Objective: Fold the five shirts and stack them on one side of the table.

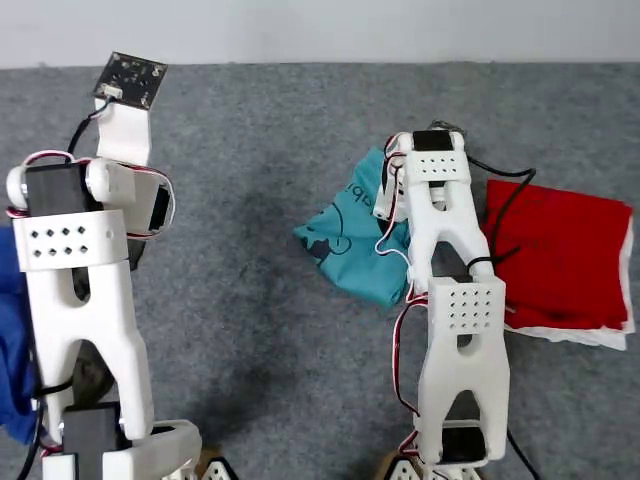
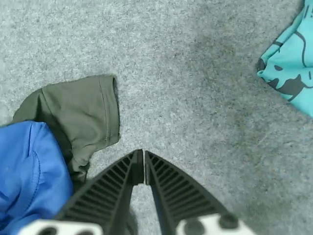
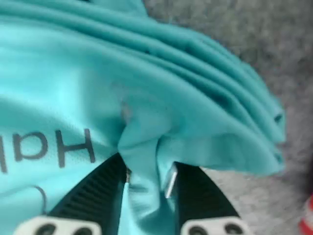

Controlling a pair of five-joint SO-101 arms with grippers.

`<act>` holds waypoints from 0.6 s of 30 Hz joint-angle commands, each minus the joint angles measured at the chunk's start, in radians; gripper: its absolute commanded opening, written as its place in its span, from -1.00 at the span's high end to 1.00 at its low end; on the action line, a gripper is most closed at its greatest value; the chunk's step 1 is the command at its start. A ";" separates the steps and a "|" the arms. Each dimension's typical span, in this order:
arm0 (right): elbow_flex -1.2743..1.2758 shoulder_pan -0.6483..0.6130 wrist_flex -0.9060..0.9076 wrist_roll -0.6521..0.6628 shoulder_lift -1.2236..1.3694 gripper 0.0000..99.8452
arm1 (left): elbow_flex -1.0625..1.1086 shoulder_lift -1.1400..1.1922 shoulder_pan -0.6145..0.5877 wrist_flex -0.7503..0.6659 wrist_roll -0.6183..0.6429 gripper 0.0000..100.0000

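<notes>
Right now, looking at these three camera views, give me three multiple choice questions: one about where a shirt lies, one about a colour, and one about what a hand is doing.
1. What lies against the blue shirt?
A. the teal shirt
B. the olive green shirt
C. the right hand
2. What colour is the shirt in the right hand?
A. yellow
B. black
C. teal
3. The left hand is:
A. shut on nothing
B. wide open
C. shut on the blue shirt
Answers: 1 B, the blue cloth overlaps the olive one. 2 C, teal cloth is pinched in it. 3 A, its tips meet with nothing between.
</notes>
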 commanded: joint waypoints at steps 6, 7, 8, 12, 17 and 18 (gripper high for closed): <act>0.008 0.022 0.077 0.244 -0.208 0.98 | -0.007 -0.035 -0.006 0.017 -0.026 0.97; 0.008 0.021 0.093 0.269 -0.236 0.98 | -0.007 -0.035 -0.006 0.017 -0.026 0.97; 0.008 0.019 0.105 0.292 -0.262 0.98 | -0.007 -0.035 -0.006 0.017 -0.026 0.97; 0.008 0.019 0.154 0.367 -0.360 0.98 | -0.007 -0.035 -0.006 0.017 -0.026 0.97; 0.015 0.044 0.159 0.425 -0.489 0.98 | -0.007 -0.035 -0.006 0.017 -0.028 0.97; 0.015 0.051 0.159 0.440 -0.515 0.98 | -0.007 -0.035 -0.006 0.017 -0.028 0.97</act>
